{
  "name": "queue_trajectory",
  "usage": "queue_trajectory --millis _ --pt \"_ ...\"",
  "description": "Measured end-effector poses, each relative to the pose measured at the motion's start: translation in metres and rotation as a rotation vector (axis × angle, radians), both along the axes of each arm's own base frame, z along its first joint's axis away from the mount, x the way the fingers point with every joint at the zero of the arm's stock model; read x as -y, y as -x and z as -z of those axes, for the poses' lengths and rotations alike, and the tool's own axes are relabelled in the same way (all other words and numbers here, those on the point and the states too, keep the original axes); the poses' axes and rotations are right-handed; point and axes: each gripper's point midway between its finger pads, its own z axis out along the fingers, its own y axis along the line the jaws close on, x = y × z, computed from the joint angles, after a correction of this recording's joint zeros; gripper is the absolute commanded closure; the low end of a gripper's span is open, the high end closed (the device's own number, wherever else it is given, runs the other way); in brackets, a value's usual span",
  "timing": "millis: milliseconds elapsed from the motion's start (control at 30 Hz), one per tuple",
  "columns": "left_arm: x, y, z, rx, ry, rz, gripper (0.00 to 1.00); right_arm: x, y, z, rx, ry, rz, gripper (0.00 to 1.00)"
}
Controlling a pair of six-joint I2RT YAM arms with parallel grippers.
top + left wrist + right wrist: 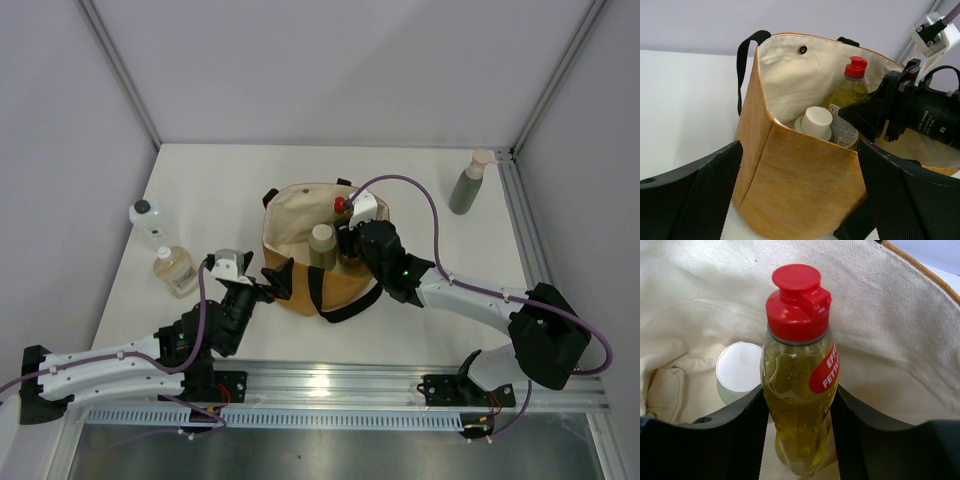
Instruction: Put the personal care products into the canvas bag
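Note:
The tan canvas bag (290,215) stands mid-table. Inside it a grey-green bottle with a beige cap (322,245) stands upright; it also shows in the left wrist view (816,121) and the right wrist view (739,365). My right gripper (350,240) reaches into the bag, shut on the yellow bottle with the red cap (797,390), held upright beside the grey-green one. My left gripper (278,280) is open at the bag's near-left wall (795,190), both fingers outside the bag. The clear square bottle (148,220) and the amber bottle (176,270) stand left of the bag.
Another grey-green bottle with a beige cap (470,180) stands at the far right corner by the frame post. Grey walls close the table's back and sides. A metal rail runs along the near edge. The bag's black strap (345,308) lies on the table in front.

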Motion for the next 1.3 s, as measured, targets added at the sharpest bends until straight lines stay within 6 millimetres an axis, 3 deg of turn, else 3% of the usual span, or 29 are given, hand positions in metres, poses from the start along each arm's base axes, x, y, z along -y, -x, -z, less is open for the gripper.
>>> queue_trajectory --millis 300,467,567,700,800,967,1067,1133,1200,1300 --pt "0.000 0.000 0.000 0.000 0.000 0.000 0.01 0.004 0.005 0.004 -0.029 0.011 0.004 0.52" --pt "0.000 0.000 0.001 -0.001 -0.002 -0.001 0.01 0.007 0.010 -0.007 -0.025 0.003 -0.001 0.46" --pt "0.001 -0.001 0.002 -0.002 -0.007 -0.002 0.01 0.009 0.012 -0.025 -0.006 -0.020 -0.003 0.41" --pt "0.001 -0.001 0.003 -0.004 -0.012 -0.002 0.01 0.006 0.010 -0.083 0.080 -0.119 -0.004 0.40" --pt "0.001 -0.001 0.003 -0.004 -0.011 -0.002 0.01 0.008 0.012 -0.114 0.129 -0.176 -0.004 0.40" --pt "0.001 -0.001 0.003 -0.004 -0.011 -0.002 0.01 0.015 0.014 -0.127 0.147 -0.187 0.009 0.40" --pt "0.001 -0.001 0.003 -0.004 -0.011 -0.002 0.01 0.028 0.011 -0.132 0.151 -0.166 0.052 0.38" --pt "0.001 -0.001 0.003 -0.004 -0.011 -0.002 0.01 0.046 0.005 -0.146 0.166 -0.166 0.103 0.30" --pt "0.001 -0.001 0.003 -0.004 -0.011 -0.002 0.01 0.077 -0.006 -0.170 0.199 -0.187 0.190 0.24" --pt "0.000 0.000 0.002 -0.004 -0.007 -0.001 0.01 0.138 -0.019 -0.203 0.258 -0.237 0.356 0.15"
